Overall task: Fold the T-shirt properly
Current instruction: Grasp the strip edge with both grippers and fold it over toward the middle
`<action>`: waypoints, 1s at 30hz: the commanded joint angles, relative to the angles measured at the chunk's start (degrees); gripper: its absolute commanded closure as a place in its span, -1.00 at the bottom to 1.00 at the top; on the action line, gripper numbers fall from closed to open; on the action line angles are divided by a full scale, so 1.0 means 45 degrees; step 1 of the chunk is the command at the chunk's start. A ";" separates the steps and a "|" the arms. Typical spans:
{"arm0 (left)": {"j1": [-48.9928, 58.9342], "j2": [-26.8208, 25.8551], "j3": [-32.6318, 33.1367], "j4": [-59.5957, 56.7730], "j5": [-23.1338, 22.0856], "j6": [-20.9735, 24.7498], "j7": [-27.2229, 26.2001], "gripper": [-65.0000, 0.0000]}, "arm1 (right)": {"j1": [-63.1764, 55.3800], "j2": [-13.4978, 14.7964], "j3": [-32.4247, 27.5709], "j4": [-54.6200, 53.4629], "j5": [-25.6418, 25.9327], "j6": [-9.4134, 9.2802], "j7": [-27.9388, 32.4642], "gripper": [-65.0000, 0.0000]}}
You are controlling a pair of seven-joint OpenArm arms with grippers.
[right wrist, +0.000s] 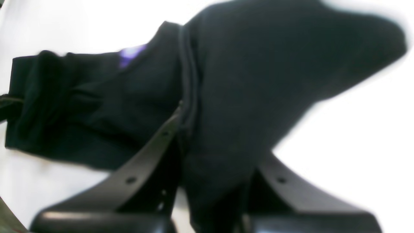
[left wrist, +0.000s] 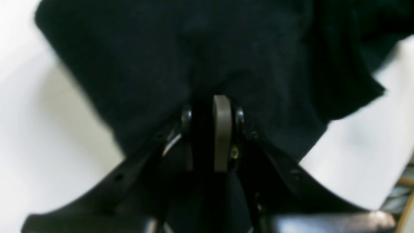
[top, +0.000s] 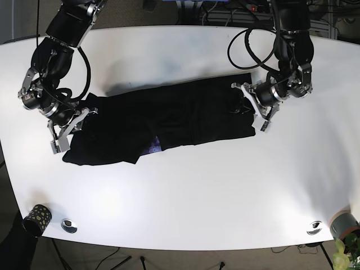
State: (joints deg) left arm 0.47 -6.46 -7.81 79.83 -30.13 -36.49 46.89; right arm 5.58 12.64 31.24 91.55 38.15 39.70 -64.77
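— What do your fingers hold?

— Your left gripper (left wrist: 210, 106) is clamped on black cloth of the T-shirt (top: 169, 121); the fabric bunches just ahead of its fingers (left wrist: 222, 129); your right gripper (right wrist: 207, 152) pinches a fold between its jaws.

— And beyond them?

— The shirt stretches between both grippers across the white table (top: 185, 197); a purple patch (right wrist: 131, 53) shows past the right fingers.

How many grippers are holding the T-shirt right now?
2: the left gripper clamps the T-shirt at its right end in the base view, the right gripper at its left end.
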 commanded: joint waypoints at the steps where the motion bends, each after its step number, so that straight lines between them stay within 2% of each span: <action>1: -0.0446 -0.0020 0.0828 -0.0910 0.0512 0.0168 0.0158 0.79 | 0.0195 0.0619 -0.0252 0.1155 0.0245 0.0066 0.0221 1.00; 6: -0.0564 0.0097 0.1551 -0.1516 0.0493 0.0168 -0.0370 0.79 | -0.0137 0.1244 -0.0916 0.2953 0.0342 0.0066 0.0221 1.00; 12: -0.0564 0.0664 0.1551 -0.1516 0.0512 0.0168 -0.0331 0.79 | -0.0411 0.1185 -0.2362 0.3676 0.0382 0.0066 0.0123 1.00; 18: -0.0564 0.0683 0.1570 -0.1535 0.0512 0.0148 -0.0331 0.79 | -0.0391 -0.0045 -0.2870 0.3578 0.0675 0.0066 0.0025 1.00; 23: -0.0544 0.0625 0.1570 -0.1516 0.0512 0.0148 -0.0350 0.79 | -0.0274 -0.1237 -0.3515 0.2347 0.0694 0.0066 0.0025 1.00; 30: -0.0485 0.0585 0.1512 -0.1516 0.0512 0.0168 -0.0389 0.79 | 0.0156 -0.2253 -0.4589 0.0784 0.0635 0.0066 0.0494 1.00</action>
State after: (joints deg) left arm -1.76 -3.38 -0.95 72.84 -30.15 -36.23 42.57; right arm 4.19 2.92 11.29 95.55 39.38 39.55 -64.79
